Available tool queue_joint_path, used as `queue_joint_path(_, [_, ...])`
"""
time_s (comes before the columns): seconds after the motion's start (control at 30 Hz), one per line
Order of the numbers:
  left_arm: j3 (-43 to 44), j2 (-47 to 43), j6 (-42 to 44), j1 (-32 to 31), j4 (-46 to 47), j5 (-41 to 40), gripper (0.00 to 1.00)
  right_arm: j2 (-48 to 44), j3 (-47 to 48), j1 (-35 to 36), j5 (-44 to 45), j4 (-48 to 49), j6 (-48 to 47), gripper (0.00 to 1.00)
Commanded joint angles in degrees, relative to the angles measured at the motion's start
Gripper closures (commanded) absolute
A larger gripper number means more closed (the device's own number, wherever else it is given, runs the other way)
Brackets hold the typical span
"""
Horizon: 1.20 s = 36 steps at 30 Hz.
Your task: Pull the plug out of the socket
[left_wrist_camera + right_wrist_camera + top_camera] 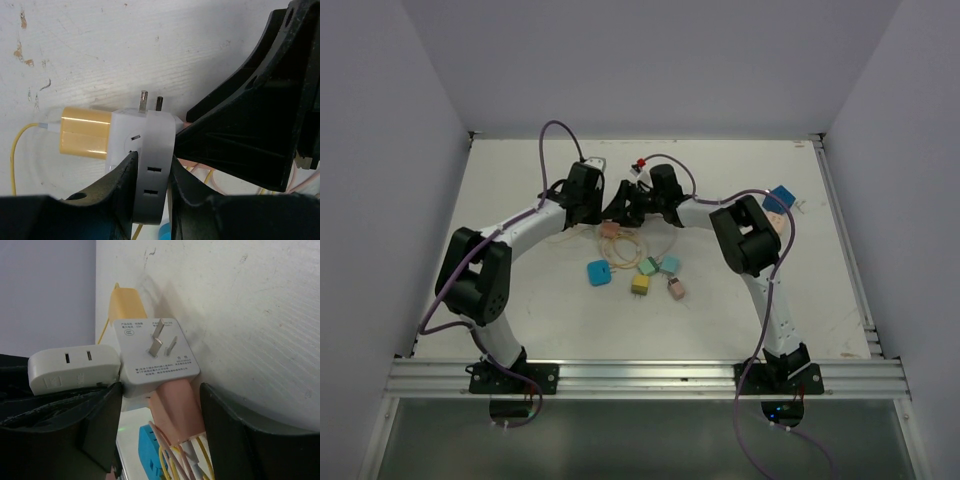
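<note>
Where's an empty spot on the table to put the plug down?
The table is bare along the near edge, between the two arm bases, nearer than the loose colored plugs. It's also bare right of the right arm, nearer than the blue plug. The far middle is crowded: the left gripper and right gripper meet there over tangled cables.

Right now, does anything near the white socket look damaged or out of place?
Nothing looks damaged. The white socket adapter, clamped in the left gripper, has its yellow plug and pink plug seated squarely. Only the table shows brown scuff marks, and thin cables lie tangled.
</note>
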Motion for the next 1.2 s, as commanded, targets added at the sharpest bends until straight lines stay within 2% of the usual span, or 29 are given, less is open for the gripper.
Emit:
queue_joint_path(0.0, [-0.46,-2.29,-2.16,-0.12,3.03,1.89,0.69,0.69,-0.17,0.96,3.74,-4.28,-4.97,0.40])
queue_joint_path(0.1, [-0.02,-3.08,-2.95,-0.12,3.82,2.60,0.69,-0.19,-0.25,1.23,6.57,-9.47,-7.80,0.55])
queue_joint_path(0.17, [0.33,-3.44,-3.39,-0.12,4.35,3.39,0.69,-1.06,-0.95,1.40,9.03,-10.27,-8.07,0.69])
queue_joint_path(0.27, [0.68,-4.31,-4.35,-0.12,6.28,4.18,0.70,-1.59,-1.49,1.58,11.58,-12.20,-9.56,0.77])
queue_joint_path(0.4, [2.00,-4.40,-4.71,-0.12,6.98,4.44,0.71,-1.77,-0.96,2.19,13.78,-15.98,-12.81,0.78])
queue_joint_path(0.53, [3.76,-3.18,-5.15,-0.12,6.02,3.39,0.73,-2.56,-2.27,2.46,13.17,-14.93,-12.65,0.77])
queue_joint_path(0.67, [2.71,-2.82,-5.94,-0.12,5.40,2.43,0.82,-4.58,-3.07,2.46,13.43,-15.28,-13.08,0.76])
queue_joint_path(0.73, [1.57,-3.17,-6.29,-0.12,5.58,2.07,0.83,-5.98,-3.33,2.54,13.78,-15.89,-13.17,0.74])
queue_joint_path(0.97, [0.68,-3.53,-7.17,-0.12,6.11,0.76,0.84,-9.85,-3.86,4.48,14.48,-15.90,-10.80,0.59])
queue_joint_path(1.17, [-0.02,-3.26,-7.35,-0.12,6.46,0.40,0.88,-10.21,-3.51,6.58,16.50,-15.72,-8.60,0.57])
